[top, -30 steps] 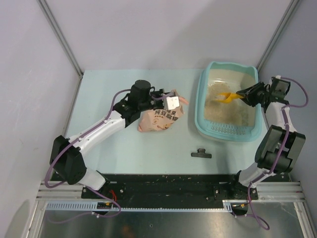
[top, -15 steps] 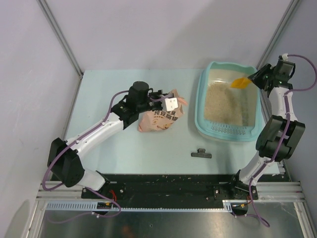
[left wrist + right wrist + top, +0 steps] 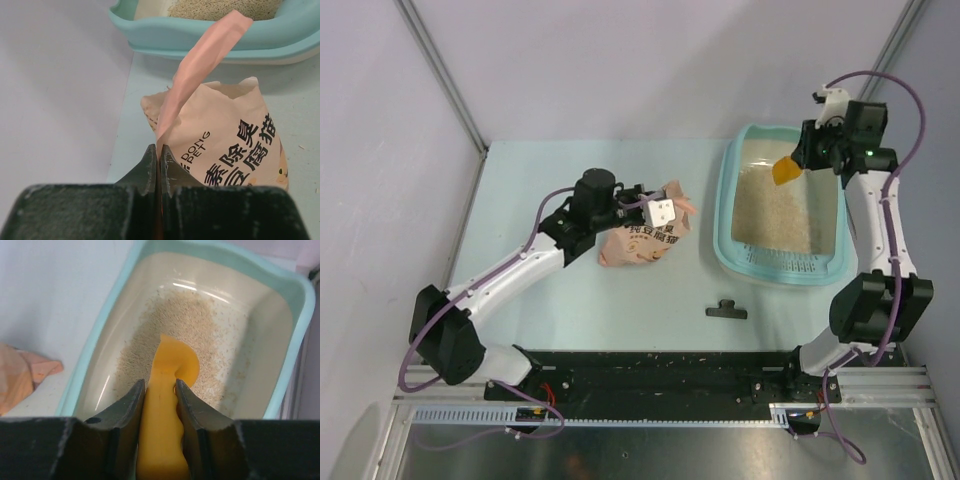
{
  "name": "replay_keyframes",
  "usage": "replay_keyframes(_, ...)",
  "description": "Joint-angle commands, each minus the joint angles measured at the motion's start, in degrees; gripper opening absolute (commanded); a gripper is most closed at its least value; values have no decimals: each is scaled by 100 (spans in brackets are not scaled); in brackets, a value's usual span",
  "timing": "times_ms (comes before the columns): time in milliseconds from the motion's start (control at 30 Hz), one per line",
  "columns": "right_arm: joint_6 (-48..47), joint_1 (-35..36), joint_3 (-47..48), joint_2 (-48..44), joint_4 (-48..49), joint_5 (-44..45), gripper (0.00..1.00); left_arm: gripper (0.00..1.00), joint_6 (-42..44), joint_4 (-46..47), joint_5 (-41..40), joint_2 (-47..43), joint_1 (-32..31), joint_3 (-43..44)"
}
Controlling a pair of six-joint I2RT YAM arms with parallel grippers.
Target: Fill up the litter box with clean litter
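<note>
Above the litter box [image 3: 724, 218], our right gripper [image 3: 159, 385] clamps the scoop [image 3: 175, 360]; left of it, our left gripper [image 3: 158, 150] pinches the bag [image 3: 225, 145].

I read the left arm [image 3: 515, 272] and right arm [image 3: 882, 225] as identical: white link shells, black joint housings, one purple cable [image 3: 870, 73] looped alongside each. The fingers [image 3: 127, 405] are matte black wedges.

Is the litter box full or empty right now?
Partly filled: the clean litter covers much of the litter box floor, with bare floor along its walls.
</note>
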Motion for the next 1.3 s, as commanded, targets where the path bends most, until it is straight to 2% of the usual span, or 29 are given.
replay_keyframes(0, -391, -136, 985, -427, -755, -1614, 0, 0, -227, 737, 90, -481, -28, -45)
replay_keyframes(167, -683, 91, 1672, 11, -2232, -4099, 0, 0, -271, 737, -121, -692, -28, -220)
replay_keyframes(233, -385, 241, 1438, -49, -2085, -4315, 0, 0, -358, 737, -252, -754, -19, -264)
replay_keyframes(400, -181, 1004, 1102, -225, -1855, -4026, 0, 0, -605, 737, -411, -956, -11, -370)
replay_keyframes(667, -233, 1568, 1294, 82, -1732, -3860, 0, 0, -658, 737, -473, -1132, -10, -511)
replay_keyframes(833, -383, 1973, 1374, 284, -1547, -3087, 0, 0, -693, 737, -455, -1220, -10, -554)
replay_keyframes(967, -409, 1982, 1681, 469, -1573, -3102, 0, 0, -693, 737, -446, -1299, -10, -634)
replay_keyframes(1133, -1128, 1780, 2709, 697, -2521, -3543, 0, 0, -675, 728, -490, -1308, -10, -660)
replay_keyframes(1267, -1499, 1526, 2921, 724, -2936, -3516, 0, 0, -614, 737, -490, -1308, -11, -660)
